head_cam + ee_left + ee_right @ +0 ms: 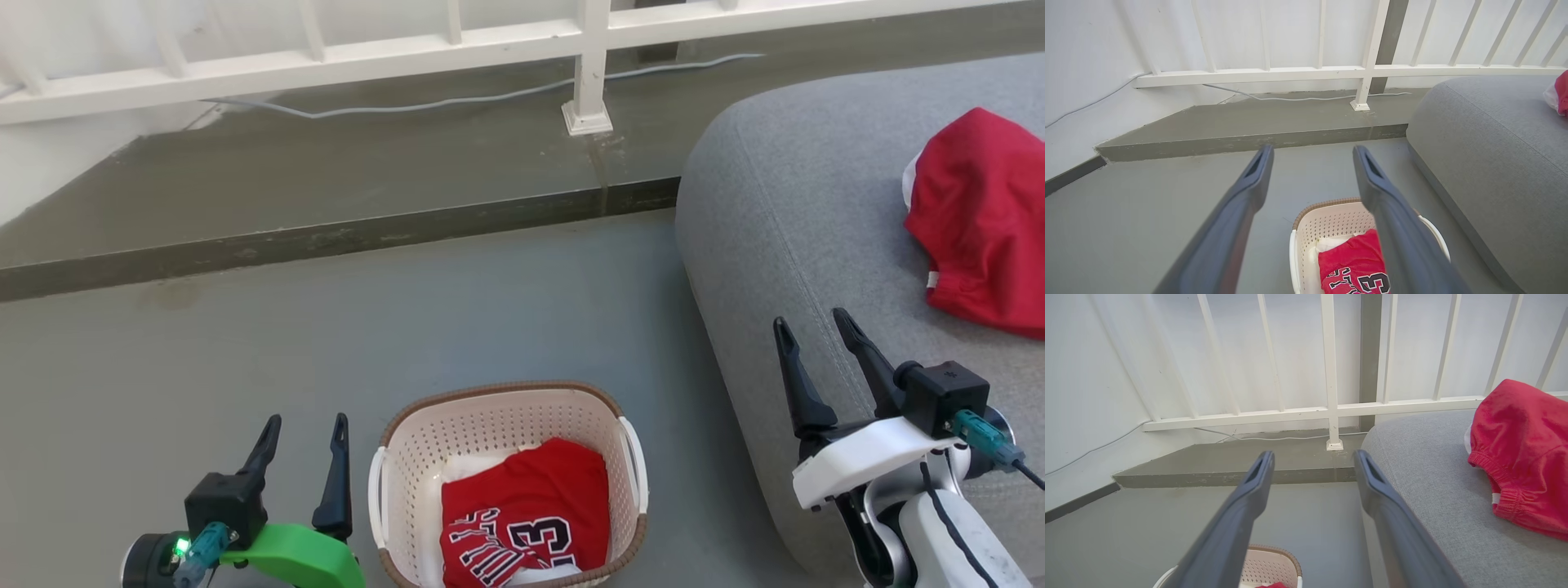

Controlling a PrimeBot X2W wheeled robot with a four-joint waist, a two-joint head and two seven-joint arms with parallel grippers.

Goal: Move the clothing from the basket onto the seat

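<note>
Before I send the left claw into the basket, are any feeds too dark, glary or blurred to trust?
Head view: even, soft light, no glare, and the lettering on the jersey in the basket is crisp. Left wrist view: the background is clear, but the left claw looms large and soft-edged near the lens. Right wrist view: the right claw does likewise, and the railing bars fan outward, probably from wide-angle distortion.

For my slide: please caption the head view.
Left gripper and right gripper open; jersey in basket, red garment on seat.
</note>
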